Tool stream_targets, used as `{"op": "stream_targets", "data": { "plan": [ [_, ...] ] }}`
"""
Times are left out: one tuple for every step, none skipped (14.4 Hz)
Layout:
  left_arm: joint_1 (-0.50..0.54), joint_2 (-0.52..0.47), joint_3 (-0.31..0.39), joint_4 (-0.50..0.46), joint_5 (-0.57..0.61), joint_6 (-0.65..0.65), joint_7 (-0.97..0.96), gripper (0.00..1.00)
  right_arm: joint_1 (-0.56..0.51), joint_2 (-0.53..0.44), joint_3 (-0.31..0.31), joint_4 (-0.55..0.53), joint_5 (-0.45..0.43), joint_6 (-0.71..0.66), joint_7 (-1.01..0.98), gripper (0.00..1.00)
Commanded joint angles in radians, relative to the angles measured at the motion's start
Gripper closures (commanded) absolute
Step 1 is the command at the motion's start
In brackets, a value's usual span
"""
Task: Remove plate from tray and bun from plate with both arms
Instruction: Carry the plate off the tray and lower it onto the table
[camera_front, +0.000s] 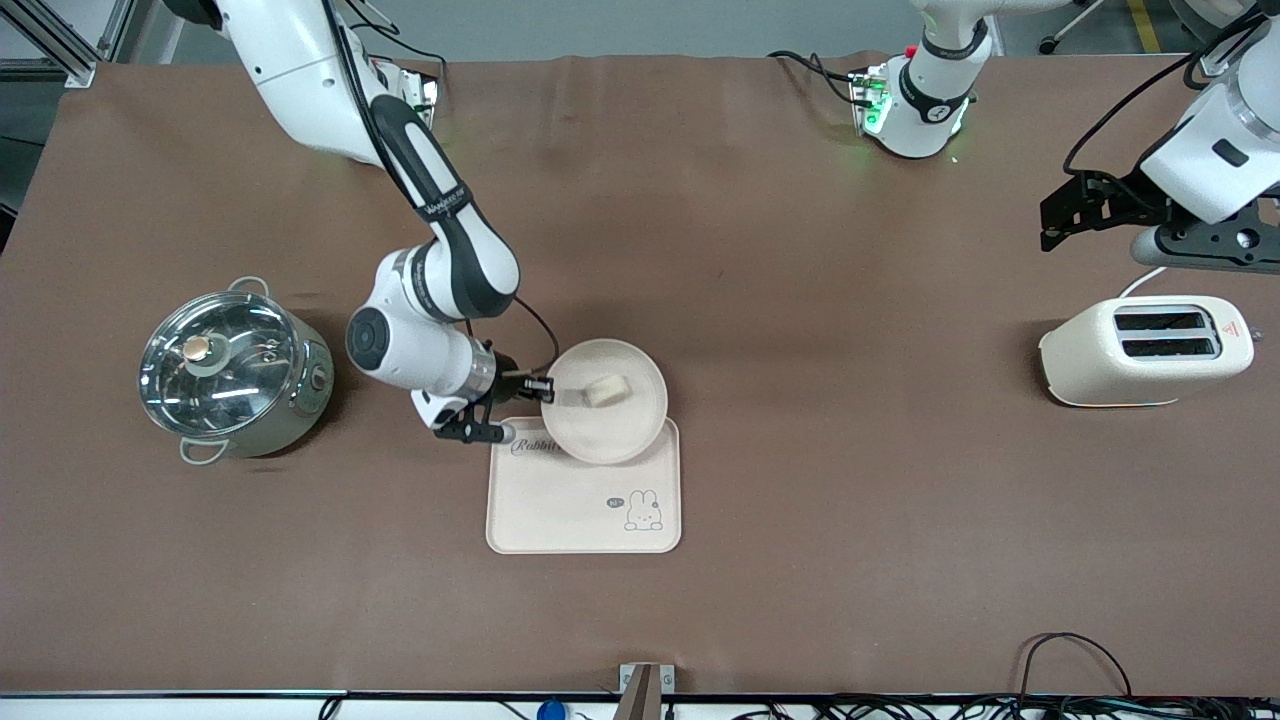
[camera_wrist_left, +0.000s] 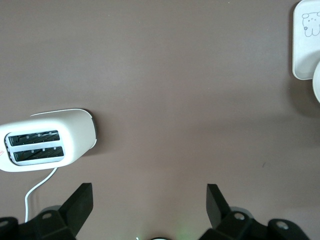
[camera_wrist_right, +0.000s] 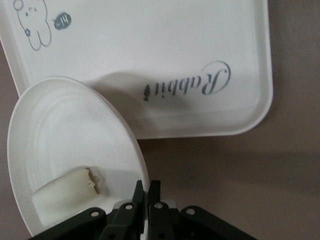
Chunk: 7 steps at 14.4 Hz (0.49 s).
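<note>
You've got the right gripper (camera_front: 545, 386) clamped on the rim of the plate (camera_front: 604, 402), jaws pinched together on the edge at the side toward the right arm's end of the desk (camera_front: 800, 300). In the right wrist view the two fingers (camera_wrist_right: 155, 192) sit tight on the plate rim (camera_wrist_right: 142, 172), w/ the plate tilted above the tray (camera_wrist_right: 165, 60). The plate overlaps the tray's (camera_front: 583, 500) edge farthest from the front camera; part of it hangs out over bare desk. Can't tell if the plate's underside touches the tray. The bun (camera_front: 606, 391) lies in the plate, approx at its middle; the right wrist view shows the bun (camera_wrist_right: 65, 192) just beside the gripper.

Your left gripper (camera_front: 1075, 212) hangs in the air, waiting, at the left arm's end of the desk, over the bare top near the toaster (camera_front: 1145, 350). Its jaws are wide apart and hold nothing; in the left wrist view you see both fingers (camera_wrist_left: 80, 205) spread, w/ the toaster (camera_wrist_left: 47, 141) below.

A lidded metal pot (camera_front: 232, 372) stands toward the right arm's end, well apart from the tray.
</note>
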Motion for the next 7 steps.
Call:
{"op": "stream_targets", "data": {
  "plan": [
    [0.001,0.010,-0.004,0.014,-0.006,-0.013,0.016,0.00,0.005,-0.145,0.039,-0.245,0.151,0.072,-0.181,1.00],
    [0.001,0.013,-0.004,0.014,-0.008,-0.013,0.015,0.00,0.009,-0.158,0.042,-0.295,0.231,0.093,-0.271,1.00],
    [0.000,0.013,-0.004,0.015,-0.008,-0.013,0.015,0.00,0.023,-0.160,0.042,-0.331,0.294,0.118,-0.350,1.00],
    [-0.002,0.013,-0.004,0.015,-0.008,-0.013,0.013,0.00,0.049,-0.159,0.040,-0.357,0.354,0.139,-0.405,1.00],
    [-0.002,0.019,-0.004,0.015,-0.008,-0.013,0.013,0.00,0.070,-0.160,0.040,-0.381,0.403,0.162,-0.447,1.00],
    [-0.002,0.023,-0.004,0.014,-0.008,-0.013,0.015,0.00,0.087,-0.162,0.040,-0.406,0.440,0.182,-0.480,1.00],
    [-0.002,0.023,-0.004,0.014,-0.008,-0.013,0.015,0.00,0.092,-0.165,0.040,-0.418,0.460,0.183,-0.499,1.00]
  ]
}}
